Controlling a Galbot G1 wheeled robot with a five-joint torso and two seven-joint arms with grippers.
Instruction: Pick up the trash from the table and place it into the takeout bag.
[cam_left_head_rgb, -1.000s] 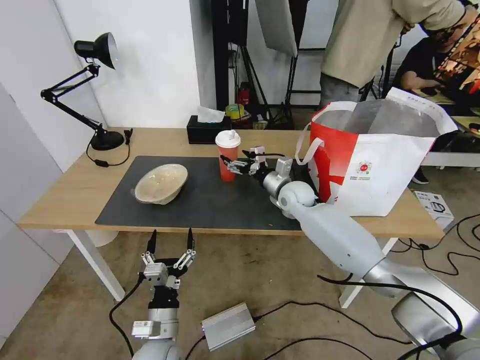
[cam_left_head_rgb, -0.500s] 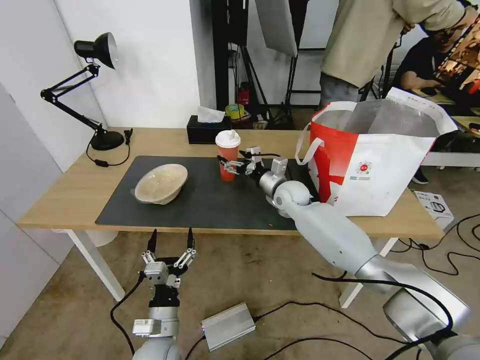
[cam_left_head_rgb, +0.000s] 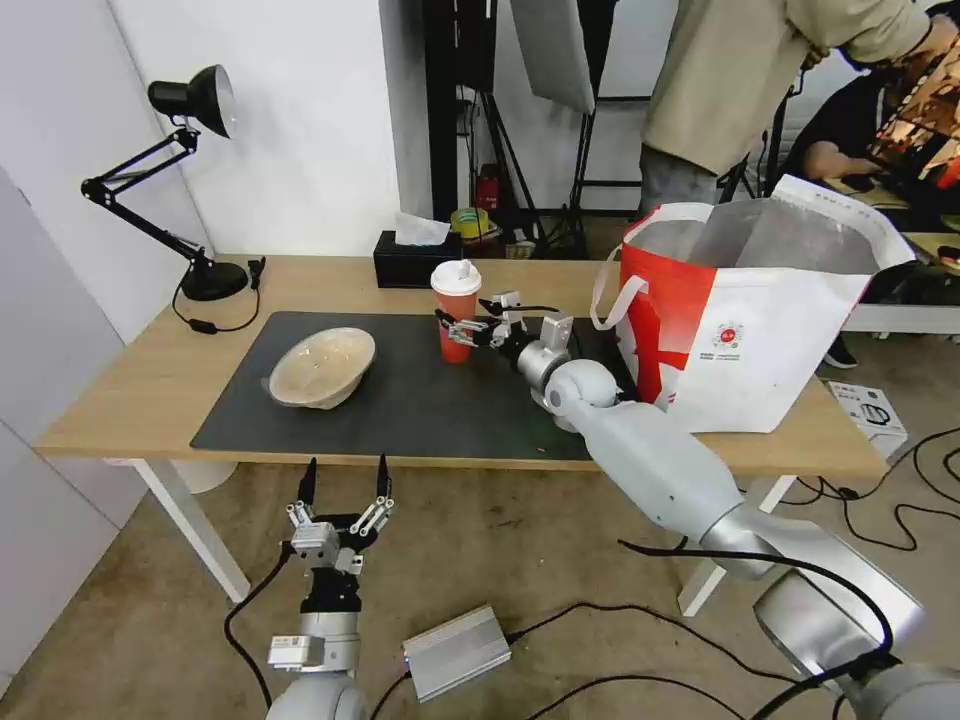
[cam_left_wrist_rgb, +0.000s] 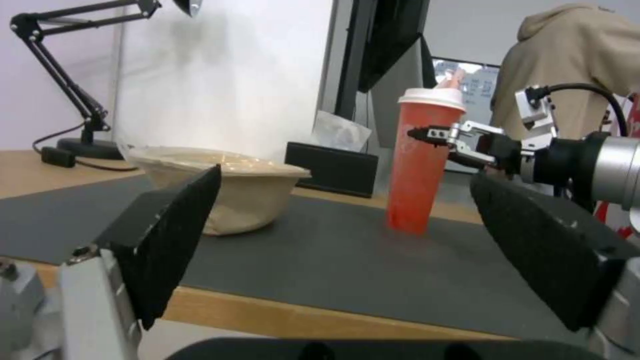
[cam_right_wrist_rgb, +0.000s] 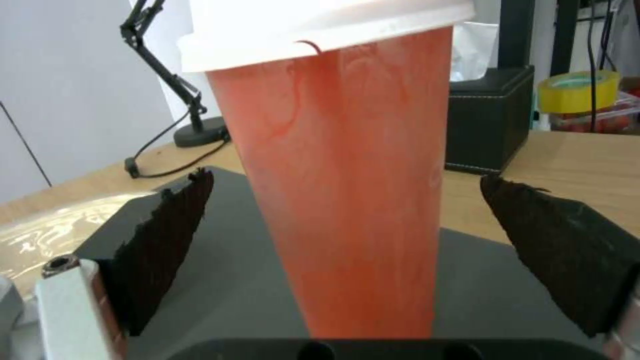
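Reaching across the dark grey mat (cam_left_head_rgb: 400, 390), the right arm puts the right gripper (cam_left_head_rgb: 472, 322) at the red drink cup (cam_left_head_rgb: 456, 312) in the centre of the head view. Fingers are apart, 1 on each side of the cup body, just below the white lid (cam_left_head_rgb: 456, 276). In the right wrist view the cup (cam_right_wrist_rgb: 347, 200) stands between the 2 black pads (cam_right_wrist_rgb: 167, 245), with a gap showing on both sides; no contact seen. In the left wrist view the right gripper (cam_left_wrist_rgb: 440, 137) sits at the upper part of the cup (cam_left_wrist_rgb: 421, 165); whether a fingertip touches the wall cannot be told.

Cup is upright on the mat, near the mat's far edge, standing on the table (cam_left_head_rgb: 150, 380).

Beige bowl (cam_left_head_rgb: 322, 366) sits left of centre on the mat, tilted, well apart from the cup. It also shows in the left wrist view (cam_left_wrist_rgb: 227, 190), left of the cup.

Takeout bag (cam_left_head_rgb: 760, 310) stands upright on the right end of the table, mouth open, foil lining visible, white strap (cam_left_head_rgb: 610, 290) hanging on its left side. The right arm passes just in front of it.

Left gripper (cam_left_head_rgb: 343, 490) is at lower left of the head view, below the table's near edge, pointing up, fingers spread, holding nothing.

Black desk lamp (cam_left_head_rgb: 190, 170) is at upper left; black tissue box (cam_left_head_rgb: 415, 258) is at the table's far edge, behind the cup.
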